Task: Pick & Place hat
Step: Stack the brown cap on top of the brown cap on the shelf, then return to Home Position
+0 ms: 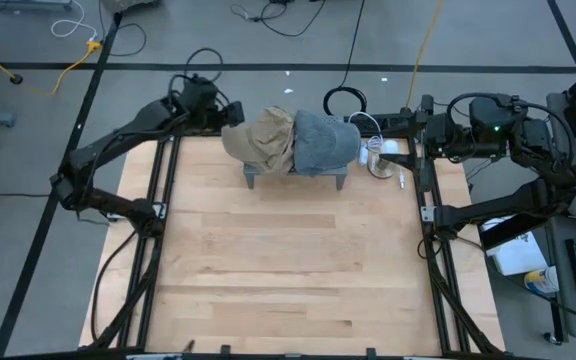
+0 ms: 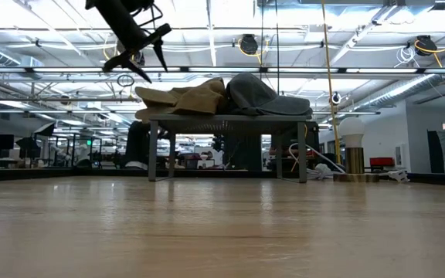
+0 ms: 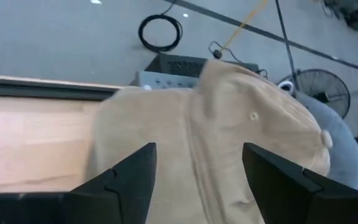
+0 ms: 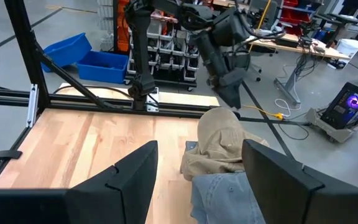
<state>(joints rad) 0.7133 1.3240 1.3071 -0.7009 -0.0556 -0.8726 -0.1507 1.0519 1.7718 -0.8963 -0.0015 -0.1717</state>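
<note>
A tan cap [image 1: 261, 138] and a blue denim cap [image 1: 323, 141] lie side by side on a small grey stand [image 1: 296, 176] at the table's far edge; both show in the low view, the tan cap [image 2: 182, 99] left of the denim cap [image 2: 263, 94]. My left gripper [image 1: 230, 113] is open just above the tan cap's left side [image 3: 216, 143], fingers spread on either side without touching. My right gripper [image 1: 408, 150] is open at the far right, beside the denim cap [image 4: 222, 193].
The wooden table top [image 1: 288, 270] spreads wide in front of the stand. A metal frame [image 1: 158, 200] runs along both sides. A small lamp with a white bulb and brass-coloured base and white cable lie at the far right next to my right gripper.
</note>
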